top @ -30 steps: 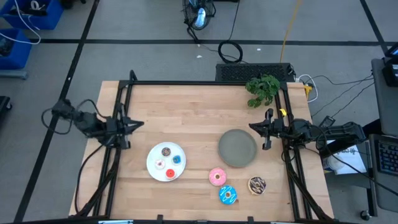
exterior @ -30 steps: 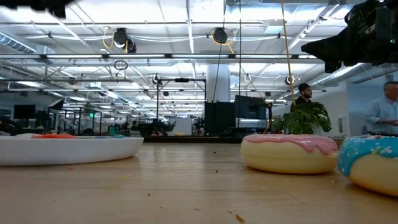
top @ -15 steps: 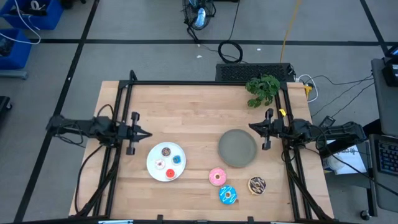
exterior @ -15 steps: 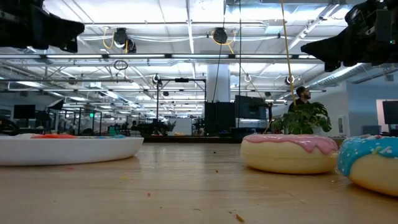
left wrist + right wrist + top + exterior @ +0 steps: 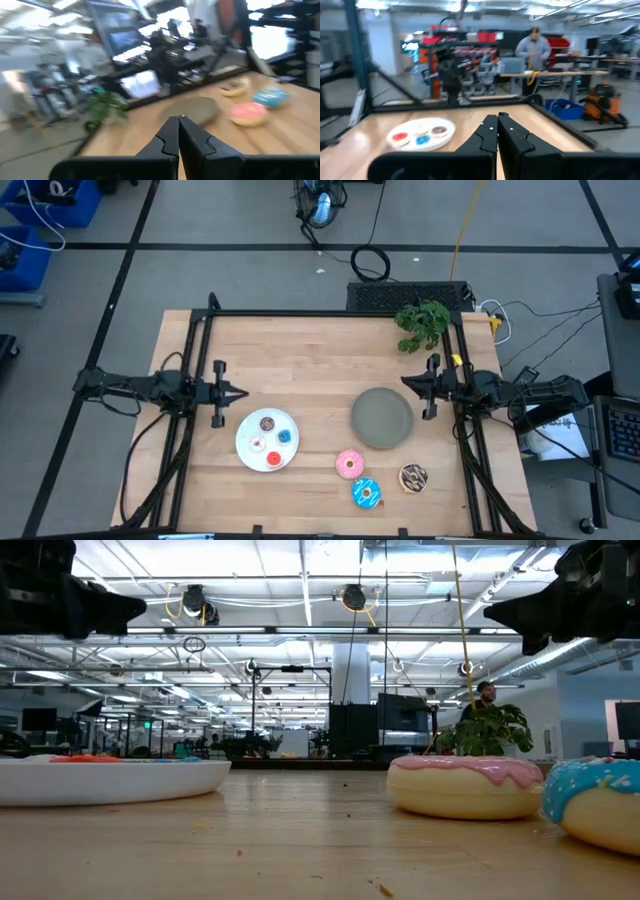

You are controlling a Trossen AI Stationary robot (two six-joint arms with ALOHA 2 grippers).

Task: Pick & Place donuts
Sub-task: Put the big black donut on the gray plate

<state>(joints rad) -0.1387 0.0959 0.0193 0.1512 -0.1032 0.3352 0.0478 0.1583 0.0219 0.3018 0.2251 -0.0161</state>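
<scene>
At the high view's left, the left gripper (image 5: 237,393) hovers with jaws pressed together, just above the white plate (image 5: 251,458) holding four tiny donuts (image 5: 270,438). Lower centre-right lie the pink donut (image 5: 349,464), blue donut (image 5: 366,493) and brown donut (image 5: 413,477), below the grey plate (image 5: 381,417). Right gripper (image 5: 408,383) waits closed. Opening the jaws before descending would likely help.

the wooden table (image 5: 310,350) holds a round white plate (image 5: 247,448) near the left front and a round grey plate (image 5: 381,417) to its right. in front of the grey plate lie three big donuts: a pink donut (image 5: 349,464), a blue donut (image 5: 366,493) and a brown donut (image 5: 413,477). a green plant (image 5: 422,323) sits at the far right corner.
</scene>
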